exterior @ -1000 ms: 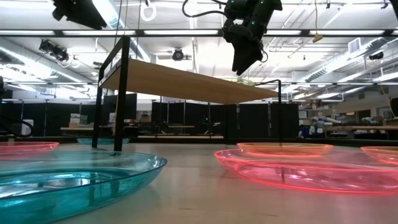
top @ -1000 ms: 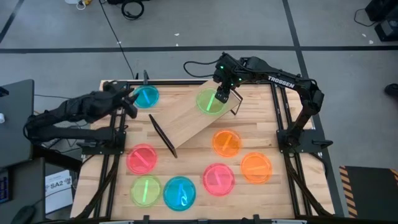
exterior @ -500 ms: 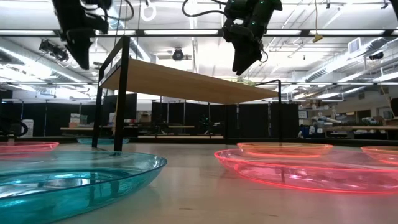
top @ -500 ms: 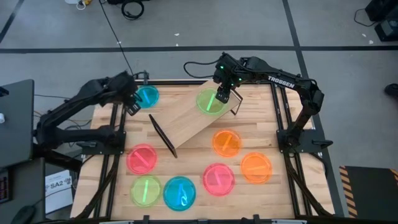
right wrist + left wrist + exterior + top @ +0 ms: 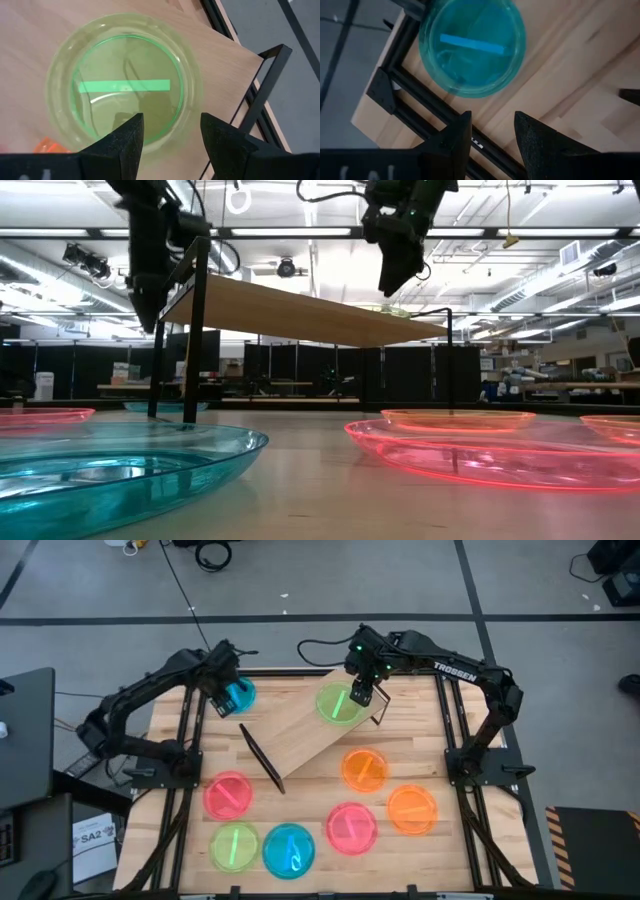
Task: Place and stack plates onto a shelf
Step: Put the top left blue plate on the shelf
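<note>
The shelf [image 5: 315, 725] stands on the desk [image 5: 420, 755] carrying one green plate [image 5: 337, 703] near its far end. A blue plate [image 5: 236, 695] lies on the desk just beside the shelf's far left corner. The right end effector [image 5: 358, 695] hovers over the green plate, fingers spread. The left end effector [image 5: 222, 700] hangs above the blue plate, fingers also spread.
</note>
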